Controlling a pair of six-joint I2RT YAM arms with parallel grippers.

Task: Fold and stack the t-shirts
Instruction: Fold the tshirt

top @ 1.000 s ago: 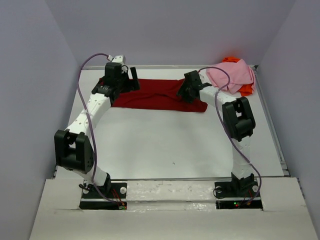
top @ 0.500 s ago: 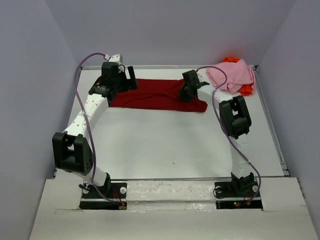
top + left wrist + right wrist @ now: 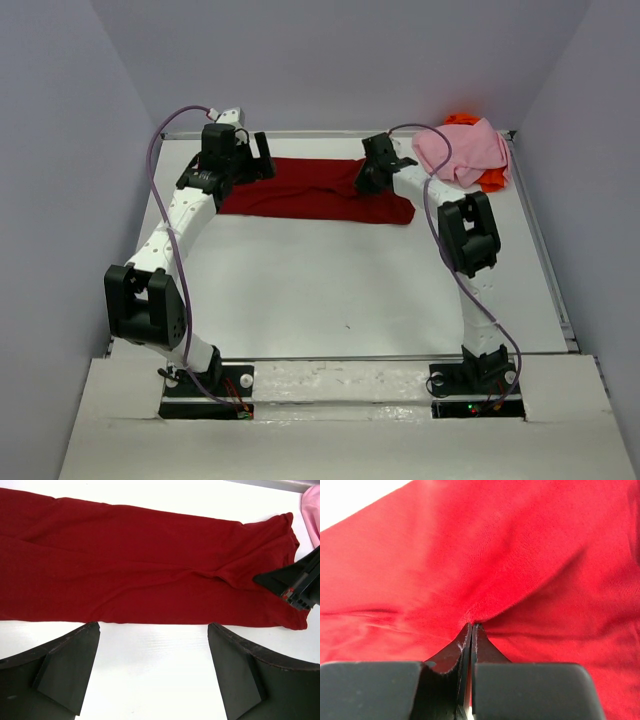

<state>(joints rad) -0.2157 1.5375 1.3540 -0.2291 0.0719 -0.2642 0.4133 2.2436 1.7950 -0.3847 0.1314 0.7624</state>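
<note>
Since a second earlier, the right gripper (image 3: 471, 626) had drawn its jaws fully together and edged a little toward the far side of the table (image 3: 330, 280). Through its wrist camera I saw the two black fingertips pressed flat against each other, with a small pucker of the dark red t-shirt (image 3: 520, 555) nipped at their very tip. From that pinch the cloth rose into a rounded fold, with a shadowed crease running off to the right.

The left gripper (image 3: 154, 630) hung with its jaws spread wide and nothing between them. Its fingers (image 3: 70, 655) were over bare white tabletop just short of the shirt's near edge, not touching the cloth.

From above, the dark red t-shirt (image 3: 310, 192) lay as a long band running left to right across the far part of the table, with the left gripper (image 3: 250, 165) at its left end and the right gripper (image 3: 372, 178) near its right end. The left wrist view showed the fabric mostly flat, with shallow lengthwise wrinkles and a bunched ridge leading toward the right gripper.

Beyond it, in the far right corner, the light pink t-shirt (image 3: 462, 150) sat crumpled in a heap on top of the bright orange t-shirt (image 3: 492, 181), which showed only at the edges. Both lay apart from the red one.
</note>
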